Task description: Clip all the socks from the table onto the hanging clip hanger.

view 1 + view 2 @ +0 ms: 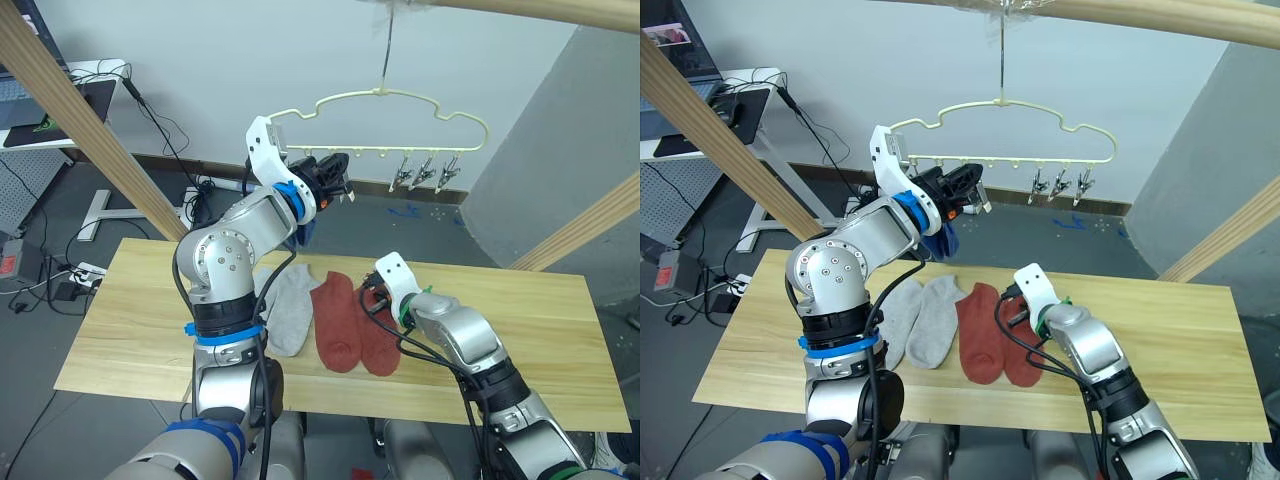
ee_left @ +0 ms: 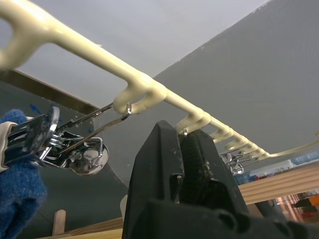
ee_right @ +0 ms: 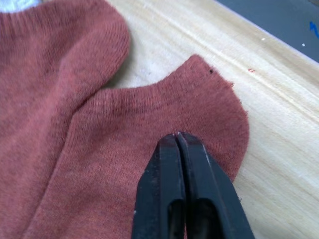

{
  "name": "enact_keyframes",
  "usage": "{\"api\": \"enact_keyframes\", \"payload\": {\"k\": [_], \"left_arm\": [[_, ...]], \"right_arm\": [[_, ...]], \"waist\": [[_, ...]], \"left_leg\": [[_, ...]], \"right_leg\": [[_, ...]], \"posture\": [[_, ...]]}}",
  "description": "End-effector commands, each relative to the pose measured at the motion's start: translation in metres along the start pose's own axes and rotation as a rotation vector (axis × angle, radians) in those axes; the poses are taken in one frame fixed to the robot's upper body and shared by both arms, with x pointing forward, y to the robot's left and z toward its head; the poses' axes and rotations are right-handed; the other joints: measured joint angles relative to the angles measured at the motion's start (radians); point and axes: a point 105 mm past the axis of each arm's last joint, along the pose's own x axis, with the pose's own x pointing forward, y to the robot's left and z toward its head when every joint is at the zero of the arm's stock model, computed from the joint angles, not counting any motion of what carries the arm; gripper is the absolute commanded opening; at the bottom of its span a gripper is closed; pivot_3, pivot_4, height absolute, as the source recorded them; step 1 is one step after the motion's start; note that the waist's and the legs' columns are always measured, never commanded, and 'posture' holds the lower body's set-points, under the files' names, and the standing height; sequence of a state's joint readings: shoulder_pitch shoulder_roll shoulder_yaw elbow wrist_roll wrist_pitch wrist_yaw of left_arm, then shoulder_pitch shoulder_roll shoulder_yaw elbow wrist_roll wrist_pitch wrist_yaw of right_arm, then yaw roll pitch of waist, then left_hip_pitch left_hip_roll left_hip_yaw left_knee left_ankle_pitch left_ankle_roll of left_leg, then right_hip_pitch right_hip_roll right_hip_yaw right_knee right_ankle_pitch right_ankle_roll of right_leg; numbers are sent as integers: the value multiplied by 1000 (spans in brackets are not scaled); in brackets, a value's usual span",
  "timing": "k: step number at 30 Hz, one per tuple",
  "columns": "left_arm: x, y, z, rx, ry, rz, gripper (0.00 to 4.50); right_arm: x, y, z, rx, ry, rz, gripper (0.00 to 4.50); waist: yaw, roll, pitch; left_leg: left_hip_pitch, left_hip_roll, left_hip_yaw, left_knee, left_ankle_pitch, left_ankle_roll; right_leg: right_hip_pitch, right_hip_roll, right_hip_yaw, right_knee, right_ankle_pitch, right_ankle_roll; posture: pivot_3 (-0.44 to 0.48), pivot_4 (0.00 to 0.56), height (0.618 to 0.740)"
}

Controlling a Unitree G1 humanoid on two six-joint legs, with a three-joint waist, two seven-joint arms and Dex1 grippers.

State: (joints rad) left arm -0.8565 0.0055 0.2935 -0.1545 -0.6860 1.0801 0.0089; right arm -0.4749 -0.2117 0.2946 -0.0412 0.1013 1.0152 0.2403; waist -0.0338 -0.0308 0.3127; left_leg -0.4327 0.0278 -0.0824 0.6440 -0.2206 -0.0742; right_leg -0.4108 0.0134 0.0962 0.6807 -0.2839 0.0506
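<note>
The pale-yellow clip hanger [image 1: 400,100] hangs by its hook from a wooden pole. My left gripper [image 1: 338,180] is raised to its row of clips and is shut on a metal clip [image 1: 349,197] under one hanger loop [image 2: 194,119]. A blue sock [image 1: 945,240] hangs from the neighbouring clip [image 2: 75,149], partly behind my left arm. On the table [image 1: 520,340] lie two light grey socks [image 1: 920,318] and two rust red socks [image 1: 335,320] side by side. My right gripper [image 3: 177,137] is shut, its tips resting on the cuff of the right-hand rust red sock [image 3: 149,149].
Three free clips [image 1: 425,175] hang at the hanger's right end. Slanted wooden poles [image 1: 90,130] rise on both sides of the table. A desk with cables stands at the back left, and a grey partition [image 1: 570,150] is at the right.
</note>
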Motion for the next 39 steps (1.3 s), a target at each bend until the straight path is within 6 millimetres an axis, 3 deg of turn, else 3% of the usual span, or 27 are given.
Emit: {"api": "enact_keyframes", "payload": {"k": [1, 10, 22, 30, 38, 39], "left_arm": [[-4, -19, 19, 38, -81, -67, 21], [-5, -19, 19, 41, -81, -62, 21], [-4, -19, 18, 46, -78, -65, 21], [-5, -19, 18, 50, -80, -60, 21], [-6, -19, 19, 51, -82, -58, 21], [-6, -19, 19, 50, -82, -58, 21]], "right_arm": [[-9, 3, 22, -7, -73, 10, 1287], [-17, 11, 32, -29, -91, 31, 4464], [2, 0, 12, -64, -27, -24, 4464], [13, 4, 1, -24, 12, -8, 4464], [12, 2, -7, -34, 27, -21, 4464], [11, 2, -8, -40, 25, -25, 4303]], "waist": [[0, 0, 0], [0, 0, 0], [0, 0, 1], [0, 0, 2], [1, 0, 2], [1, 0, 2]], "left_leg": [[0, 0, 0, 0, 0, 0], [0, 0, 0, -1, 0, 0], [0, 0, 0, -1, 0, 0], [0, 0, 0, -1, 0, -1], [0, 0, 0, -1, 1, -2], [0, 0, 0, -1, 1, -3]], "right_leg": [[0, 0, 0, 0, 0, 0], [0, 0, 0, -1, 0, 0], [0, 0, 0, -1, 0, 0], [-1, 0, 0, -1, 0, 0], [-1, 0, 0, 0, 0, 0], [-1, 0, 0, 0, 0, 0]], "posture": [[-2, 334, 740], [0, 333, 740], [1, 331, 740], [17, 326, 740], [14, 326, 740], [10, 325, 740]]}}
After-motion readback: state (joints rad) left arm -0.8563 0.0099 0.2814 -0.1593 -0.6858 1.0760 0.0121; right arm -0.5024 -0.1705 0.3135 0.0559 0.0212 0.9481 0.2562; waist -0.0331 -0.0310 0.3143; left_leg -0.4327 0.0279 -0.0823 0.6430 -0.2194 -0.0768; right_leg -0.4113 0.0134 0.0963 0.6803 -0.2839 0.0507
